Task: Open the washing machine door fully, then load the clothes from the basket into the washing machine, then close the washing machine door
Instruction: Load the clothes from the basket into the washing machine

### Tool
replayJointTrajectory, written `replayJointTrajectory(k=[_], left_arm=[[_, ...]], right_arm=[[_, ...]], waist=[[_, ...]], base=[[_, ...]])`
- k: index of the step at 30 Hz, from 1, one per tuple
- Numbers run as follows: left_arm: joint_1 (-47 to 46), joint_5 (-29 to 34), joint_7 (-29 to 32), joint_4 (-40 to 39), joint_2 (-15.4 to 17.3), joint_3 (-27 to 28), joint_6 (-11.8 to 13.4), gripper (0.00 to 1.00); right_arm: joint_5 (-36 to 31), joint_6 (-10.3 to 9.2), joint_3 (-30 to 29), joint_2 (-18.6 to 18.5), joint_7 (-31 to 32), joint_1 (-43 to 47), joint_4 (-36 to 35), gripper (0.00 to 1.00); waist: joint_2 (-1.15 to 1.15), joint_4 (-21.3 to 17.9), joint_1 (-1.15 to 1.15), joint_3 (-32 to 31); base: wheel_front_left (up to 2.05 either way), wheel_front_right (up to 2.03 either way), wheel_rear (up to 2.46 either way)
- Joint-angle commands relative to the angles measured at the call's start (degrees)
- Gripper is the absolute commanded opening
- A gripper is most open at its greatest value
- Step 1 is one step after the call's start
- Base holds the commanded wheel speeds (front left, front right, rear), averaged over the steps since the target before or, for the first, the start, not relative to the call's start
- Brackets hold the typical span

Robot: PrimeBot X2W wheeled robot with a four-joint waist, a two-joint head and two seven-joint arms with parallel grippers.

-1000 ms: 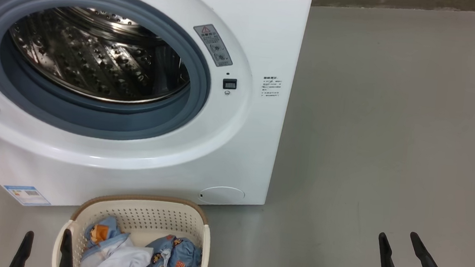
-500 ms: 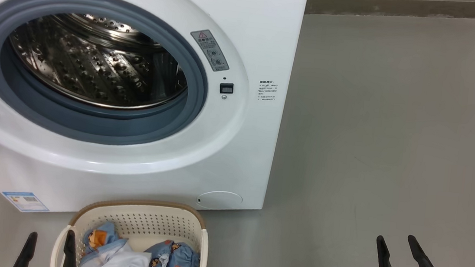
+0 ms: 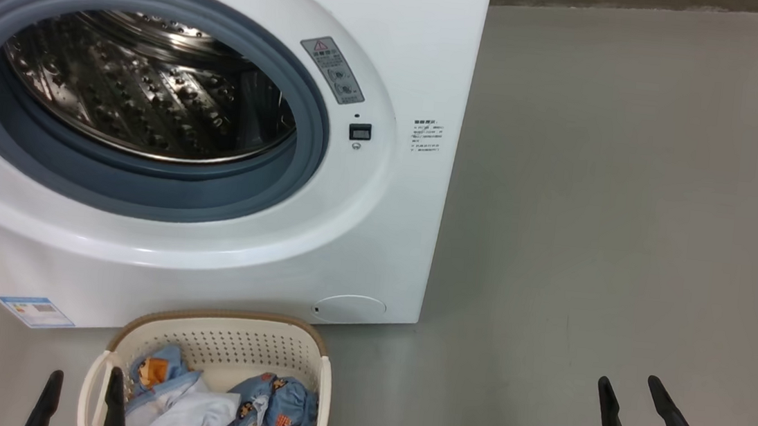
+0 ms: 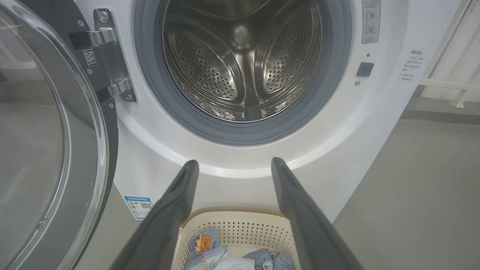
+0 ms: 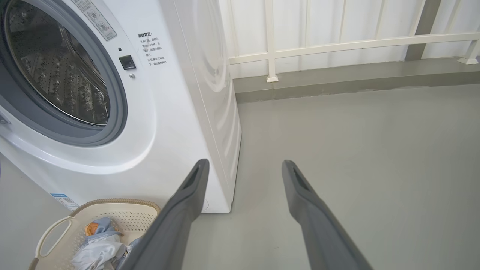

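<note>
One of three steps looks done so far. Both grippers are spread wide with nothing in them: the left gripper (image 4: 234, 162) hovers by the basket (image 3: 234, 349), the right gripper (image 3: 629, 380) hangs off to the side over the floor (image 3: 631, 195). The clothes (image 3: 193, 411) sit in the basket, just in front of the washing machine (image 3: 377, 227). The washing machine door (image 4: 56, 150) is swung open on the left, and the drum (image 3: 148, 86) looks empty. Loading and closing are left, I'd say.
</note>
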Motion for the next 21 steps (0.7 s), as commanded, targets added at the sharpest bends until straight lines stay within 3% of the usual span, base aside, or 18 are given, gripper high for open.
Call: replayJointTrajectory(k=[1, 21], left_arm=[[-0.9, -0.1, -0.3, -1.6, 0.2, 1.6, 0.1, 1.00], [-6.0, -0.3, -0.3, 0.4, 0.2, 1.2, 0.0, 1.00]], right_arm=[[0.3, 0.09, 1.5, -0.9, -0.8, -1.7, -1.2, 1.00], [0.4, 0.09, 2.0, -1.1, -1.1, -5.1, -0.6, 1.00]], waist=[[0.00, 0.0, 0.00, 0.4], [0.00, -0.8, 0.00, 7.8]], base=[[0.00, 0.00, 0.00], [0.00, 0.00, 0.00]])
